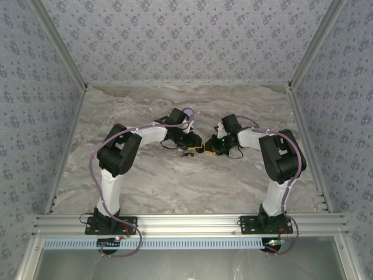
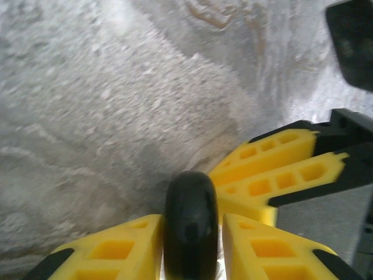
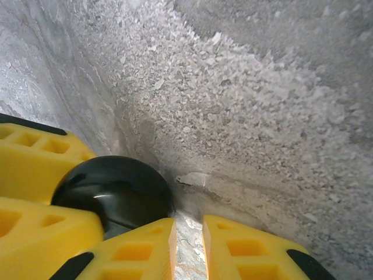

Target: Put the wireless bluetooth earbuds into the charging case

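Observation:
The charging case (image 2: 191, 216) is a glossy black rounded shell, seen edge-on between the yellow fingers of my left gripper (image 2: 191, 233), which is shut on it. In the right wrist view the same case (image 3: 113, 189) bulges at the lower left, clamped by the left gripper's fingers (image 3: 35, 160). My right gripper (image 3: 189, 230) sits just beside the case with a narrow gap between its fingers, and bare marble shows through the gap. From above, both grippers meet at mid-table, left (image 1: 197, 146) and right (image 1: 210, 147). The black earbuds lie on the table just in front of my left gripper.
A pale-lilac round disc (image 1: 187, 111) lies behind the left arm. Patterned walls close in three sides.

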`<state>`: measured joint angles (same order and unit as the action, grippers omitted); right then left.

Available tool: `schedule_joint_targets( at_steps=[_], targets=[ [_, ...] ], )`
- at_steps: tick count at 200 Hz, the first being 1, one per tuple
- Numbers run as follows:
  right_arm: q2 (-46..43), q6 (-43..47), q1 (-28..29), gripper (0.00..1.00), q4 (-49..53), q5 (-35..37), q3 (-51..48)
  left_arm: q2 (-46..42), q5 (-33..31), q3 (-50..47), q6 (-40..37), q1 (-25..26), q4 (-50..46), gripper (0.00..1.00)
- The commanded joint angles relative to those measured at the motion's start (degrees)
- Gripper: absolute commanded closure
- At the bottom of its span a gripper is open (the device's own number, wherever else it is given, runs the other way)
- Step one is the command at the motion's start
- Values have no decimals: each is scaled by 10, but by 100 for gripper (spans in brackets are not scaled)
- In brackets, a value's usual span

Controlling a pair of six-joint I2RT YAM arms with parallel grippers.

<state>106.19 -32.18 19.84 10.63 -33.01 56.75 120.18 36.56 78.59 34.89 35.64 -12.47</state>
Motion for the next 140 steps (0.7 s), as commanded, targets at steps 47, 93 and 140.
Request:
schedule_joint_targets(
  at_steps=[47, 93, 140],
  targets=[
    [-4, -2, -1, 79, 13, -2, -2, 12, -27, 12, -19, 9, -43, 71],
    [-42, 1, -7, 77, 16, 16, -15, -19, -47, 4, -22, 7, -33, 81],
    [-160, 18, -42, 65, 24, 15, -41, -122, -42, -61, 3, -13, 74, 84]
  ],
)
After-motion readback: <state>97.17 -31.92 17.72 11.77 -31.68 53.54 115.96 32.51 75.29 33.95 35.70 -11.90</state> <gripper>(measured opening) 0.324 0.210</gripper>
